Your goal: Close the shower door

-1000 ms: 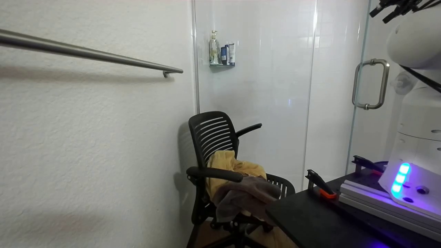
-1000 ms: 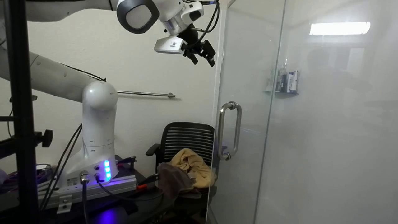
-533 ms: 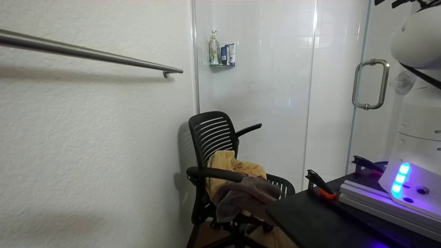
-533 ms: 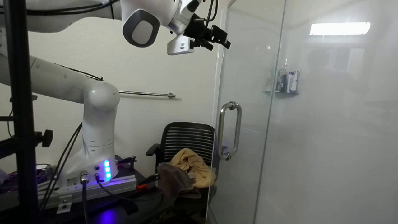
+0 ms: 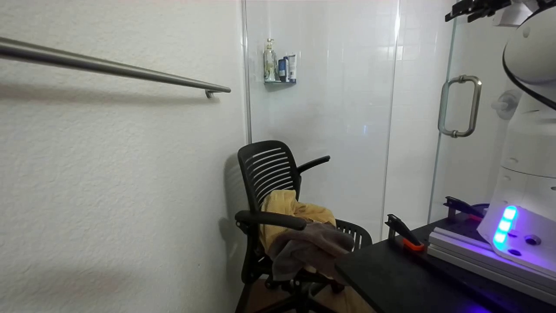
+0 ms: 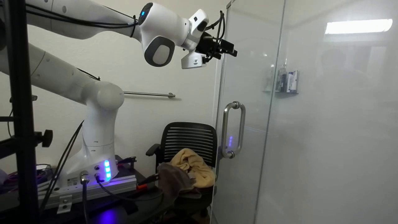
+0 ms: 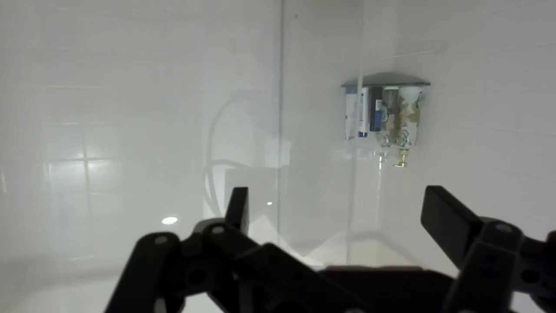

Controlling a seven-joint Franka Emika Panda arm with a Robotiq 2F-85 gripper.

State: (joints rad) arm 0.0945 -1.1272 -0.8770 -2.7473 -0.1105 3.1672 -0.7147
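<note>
At far left in an exterior view, and only there, an upright black post (image 6: pixel 21 109) is shown. A black slat-backed office chair (image 6: pixel 189 135) is shown by both exterior views alone. The black two-fingered gripper (image 6: pixel 227 55), its fingers (image 7: pixel 451 224) seen widely spread in the wrist view, is held higher than the chrome D-shaped handle (image 6: pixel 225 129) of the tall clear glass shower door (image 6: pixel 329 149), which stands ajar at right. On shelved bottles (image 6: pixel 293 81), labels are too small to be read.

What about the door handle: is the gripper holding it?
No, in an exterior view the gripper is above the door handle, with a visible gap between them.
</note>
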